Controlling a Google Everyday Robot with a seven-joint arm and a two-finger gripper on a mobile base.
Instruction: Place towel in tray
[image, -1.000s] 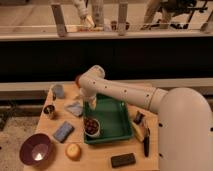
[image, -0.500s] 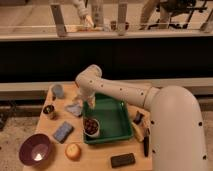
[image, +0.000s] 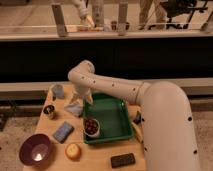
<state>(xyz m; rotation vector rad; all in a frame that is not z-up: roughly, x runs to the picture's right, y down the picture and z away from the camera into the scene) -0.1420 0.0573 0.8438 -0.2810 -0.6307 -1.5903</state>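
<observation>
Grey-blue towel (image: 74, 108) lies on table (image: 97, 156) just left of green tray (image: 113, 113), w/ gripper (image: 81, 100) right above it; gripper is open. Step looks like pickup; next calls for short shift left w/ gripper still open. Tray's far half is open; cup (image: 91, 126) fills near-left corner.

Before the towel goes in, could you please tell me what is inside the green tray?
A small bowl of dark items sits in the green tray; the gripper, by the towel, hides its far-left corner.
</observation>
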